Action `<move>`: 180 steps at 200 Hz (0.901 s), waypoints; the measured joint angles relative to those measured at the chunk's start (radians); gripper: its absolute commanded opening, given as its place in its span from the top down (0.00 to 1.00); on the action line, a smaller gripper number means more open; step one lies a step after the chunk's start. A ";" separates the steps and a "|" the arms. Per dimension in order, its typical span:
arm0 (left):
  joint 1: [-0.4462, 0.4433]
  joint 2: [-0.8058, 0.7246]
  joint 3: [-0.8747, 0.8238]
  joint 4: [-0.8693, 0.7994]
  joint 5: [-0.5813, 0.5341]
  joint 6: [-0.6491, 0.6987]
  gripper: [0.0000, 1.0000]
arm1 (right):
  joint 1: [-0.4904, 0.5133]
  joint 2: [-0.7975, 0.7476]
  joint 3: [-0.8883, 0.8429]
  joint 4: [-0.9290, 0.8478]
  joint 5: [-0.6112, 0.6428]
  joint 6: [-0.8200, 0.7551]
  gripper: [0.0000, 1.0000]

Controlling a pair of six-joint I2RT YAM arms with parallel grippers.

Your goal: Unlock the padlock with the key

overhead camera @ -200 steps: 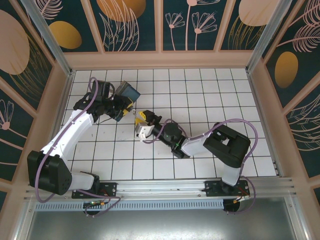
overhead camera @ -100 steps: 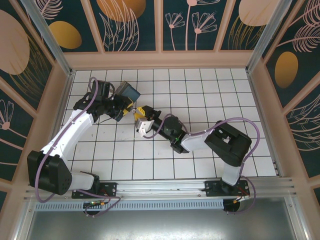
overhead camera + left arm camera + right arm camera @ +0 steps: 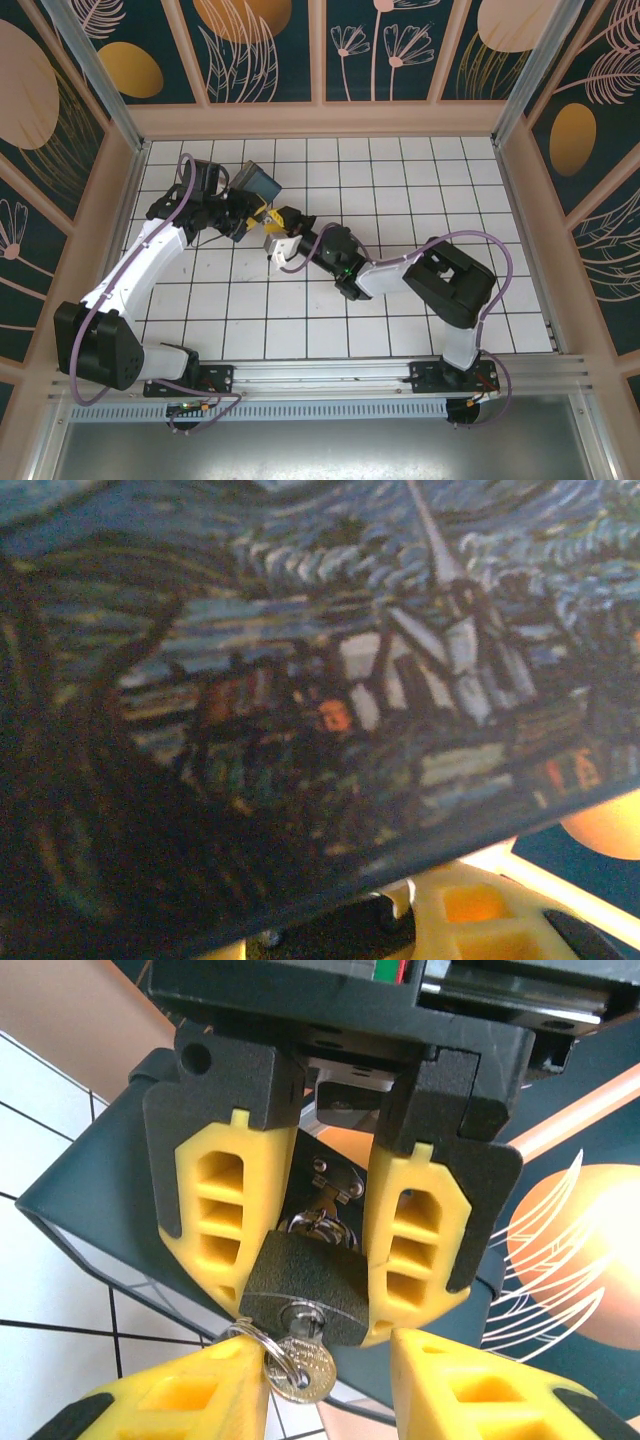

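In the right wrist view the padlock (image 3: 305, 1280), a small dark body with a silvery shackle hooked to a hasp above it, sits clamped between the yellow fingers of my left gripper (image 3: 310, 1318). The key (image 3: 303, 1372) is in the keyhole, its round head and ring hanging below the body. My right gripper (image 3: 328, 1365) is open, one fingertip on each side of the key head, with the ring resting against the left fingertip (image 3: 215, 1380). In the top view the left gripper (image 3: 258, 214) and the right gripper (image 3: 276, 238) meet tip to tip.
The blue painted box (image 3: 258, 183) stands tilted just behind the left gripper and looms close in the left wrist view (image 3: 300, 680); its dark edge (image 3: 90, 1200) sits behind the padlock. White tiled floor (image 3: 400, 180) stretches right, fenced by walls.
The right gripper has moved up and to the left, closing in on the left gripper and the padlock. The left arm and the box have stayed still.
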 measured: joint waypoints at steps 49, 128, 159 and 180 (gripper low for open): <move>0.001 0.000 0.000 0.000 0.001 0.000 0.83 | 0.000 0.013 0.016 -0.011 -0.006 -0.023 0.69; 0.001 0.000 0.000 0.000 0.001 0.000 0.83 | 0.000 0.013 0.016 -0.029 -0.023 -0.042 0.85; 0.003 0.000 0.000 0.000 -0.005 0.003 0.82 | 0.000 0.012 0.016 -0.037 -0.026 -0.038 0.92; 0.004 0.001 0.000 -0.007 -0.008 0.003 0.83 | -0.001 0.009 0.016 -0.052 -0.030 -0.033 0.95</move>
